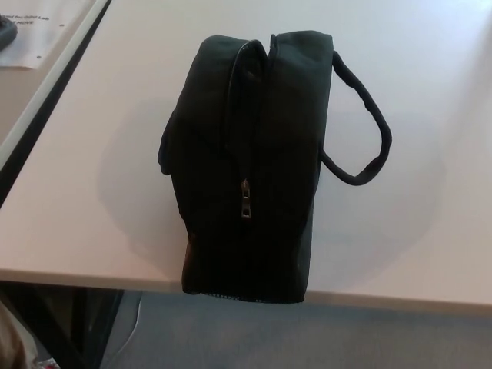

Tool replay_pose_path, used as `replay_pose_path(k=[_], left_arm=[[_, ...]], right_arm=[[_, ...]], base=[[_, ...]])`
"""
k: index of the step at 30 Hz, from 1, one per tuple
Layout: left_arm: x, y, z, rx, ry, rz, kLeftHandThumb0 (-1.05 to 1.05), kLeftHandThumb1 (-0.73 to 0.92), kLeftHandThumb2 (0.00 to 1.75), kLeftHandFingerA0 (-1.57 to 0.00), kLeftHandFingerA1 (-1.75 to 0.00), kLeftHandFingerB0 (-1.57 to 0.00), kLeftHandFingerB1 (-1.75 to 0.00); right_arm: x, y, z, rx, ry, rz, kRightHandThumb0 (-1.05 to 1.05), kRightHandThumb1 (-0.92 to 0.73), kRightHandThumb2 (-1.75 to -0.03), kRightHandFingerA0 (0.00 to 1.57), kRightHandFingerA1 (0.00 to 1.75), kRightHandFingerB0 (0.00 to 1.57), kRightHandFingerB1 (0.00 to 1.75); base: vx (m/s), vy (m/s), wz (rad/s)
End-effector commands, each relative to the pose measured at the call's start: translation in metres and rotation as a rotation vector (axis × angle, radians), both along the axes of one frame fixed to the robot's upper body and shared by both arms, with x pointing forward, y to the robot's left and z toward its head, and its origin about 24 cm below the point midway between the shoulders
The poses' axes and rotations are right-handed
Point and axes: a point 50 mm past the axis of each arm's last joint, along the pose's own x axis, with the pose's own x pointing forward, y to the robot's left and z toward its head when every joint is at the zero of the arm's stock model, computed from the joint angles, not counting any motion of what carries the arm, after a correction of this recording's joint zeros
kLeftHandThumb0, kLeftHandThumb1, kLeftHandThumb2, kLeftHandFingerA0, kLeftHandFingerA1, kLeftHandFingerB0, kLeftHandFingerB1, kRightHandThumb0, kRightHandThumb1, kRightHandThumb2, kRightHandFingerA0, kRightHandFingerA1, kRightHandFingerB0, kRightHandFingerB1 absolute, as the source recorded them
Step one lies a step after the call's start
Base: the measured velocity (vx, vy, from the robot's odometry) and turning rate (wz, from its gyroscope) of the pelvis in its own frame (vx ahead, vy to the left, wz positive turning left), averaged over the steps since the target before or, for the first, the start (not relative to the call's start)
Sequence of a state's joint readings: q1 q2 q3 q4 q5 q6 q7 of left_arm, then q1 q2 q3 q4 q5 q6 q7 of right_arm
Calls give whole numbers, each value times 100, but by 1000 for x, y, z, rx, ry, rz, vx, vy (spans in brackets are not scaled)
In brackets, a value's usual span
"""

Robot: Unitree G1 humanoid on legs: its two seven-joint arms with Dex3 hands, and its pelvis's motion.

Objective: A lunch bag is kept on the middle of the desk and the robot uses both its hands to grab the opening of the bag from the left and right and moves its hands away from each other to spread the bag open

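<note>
A black lunch bag [246, 169] sits mid-frame on the pale table [430, 231], its near end overhanging the front edge. The opening looks nearly closed, zipper pull [246, 209] at centre; contents hidden. Neither robot hand shows, so I cannot tell their state. Grasping hasn't begun; I must next reach both sides of the opening.

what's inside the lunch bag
Nothing inside shows: the lunch bag is only open a little at its far end, its zipper pull on top. Its black fabric hides any contents.
</note>
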State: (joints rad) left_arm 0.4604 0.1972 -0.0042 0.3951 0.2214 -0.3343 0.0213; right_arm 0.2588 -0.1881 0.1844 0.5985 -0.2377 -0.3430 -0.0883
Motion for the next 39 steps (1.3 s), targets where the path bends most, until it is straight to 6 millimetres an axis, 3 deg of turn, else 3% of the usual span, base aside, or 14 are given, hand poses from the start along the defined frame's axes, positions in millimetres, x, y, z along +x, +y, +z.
replay_pose_path(k=[1, 11, 12, 15, 16, 19, 23, 24, 26, 27, 30, 34, 35, 39], left_arm=[[6, -5, 66, -4, -493, -135, 6, 48, 98, -27, -54, -5, -46], [4, -4, 70, -5, -506, -113, 7, 47, 98, -25, -53, -4, -46], [4, -3, 71, 1, -517, -110, 8, 46, 98, -25, -53, -4, -46], [6, 2, 77, 29, -560, -103, 9, 45, 98, -23, -53, -7, -47], [8, 9, 83, 54, -597, -102, 9, 45, 98, -21, -52, -6, -47], [12, 22, 98, 85, -706, -82, 12, 62, 75, -31, -37, -16, -30], [22, 61, 149, 325, -1016, -69, 8, 45, 95, -24, -52, -14, -49], [23, 69, 161, 371, -1071, -71, 10, 45, 97, -25, -53, -17, -50], [25, 74, 167, 379, -1105, -78, 10, 45, 97, -25, -53, -17, -50], [28, 78, 173, 407, -1121, -69, 10, 61, 64, -44, -39, -27, -32], [36, 94, 196, 502, -1234, -43, 10, 63, 59, -52, -40, -34, -34], [48, 105, 229, 620, -1351, -84, 9, 58, 61, -39, -36, -33, -33], [53, 104, 233, 630, -1388, -92, 10, 39, 91, -26, -53, -23, -51], [81, 108, 277, 832, -1501, -129, -7, 42, 90, -22, -51, -21, -50]], right_arm=[[10, 33, 54, 39, -535, 332, -13, -39, -88, 29, 56, 6, 46], [10, 31, 55, 49, -556, 308, -14, -39, -88, 25, 55, 4, 46], [10, 30, 57, 47, -568, 310, -15, -57, -57, 33, 39, 14, 27], [12, 22, 66, 28, -635, 330, -12, -56, -56, 32, 38, 15, 27], [14, 18, 72, -4, -689, 340, -12, -36, -86, 28, 56, 3, 46], [19, 5, 85, -114, -798, 358, -13, -37, -86, 29, 56, 6, 47], [32, -45, 135, -293, -986, 254, -18, -40, -88, 24, 53, 1, 44], [34, -54, 147, -313, -1036, 220, -22, -54, -60, 23, 32, 13, 30], [35, -58, 155, -321, -1068, 201, -22, -54, -60, 23, 32, 13, 30], [36, -61, 163, -342, -1110, 185, -22, -54, -58, 21, 32, 15, 29], [41, -68, 192, -406, -1247, 163, -23, -59, -61, 21, 32, 14, 29], [55, -69, 225, -522, -1384, 189, -20, -61, -62, 20, 33, 13, 29], [60, -73, 234, -547, -1398, 200, -20, -60, -63, 22, 34, 15, 30], [97, -80, 276, -668, -1347, 282, -16, -55, -56, 30, 36, 21, 29]], base=[[0, 0, 0], [0, 0, 0], [0, 0, 0], [0, 0, 0], [0, 0, 0], [0, 0, 0], [0, 0, 0], [0, 0, 0], [0, 0, 0], [0, 0, 0], [0, 0, 0], [0, 0, 0], [0, 0, 0], [0, 0, 0]])
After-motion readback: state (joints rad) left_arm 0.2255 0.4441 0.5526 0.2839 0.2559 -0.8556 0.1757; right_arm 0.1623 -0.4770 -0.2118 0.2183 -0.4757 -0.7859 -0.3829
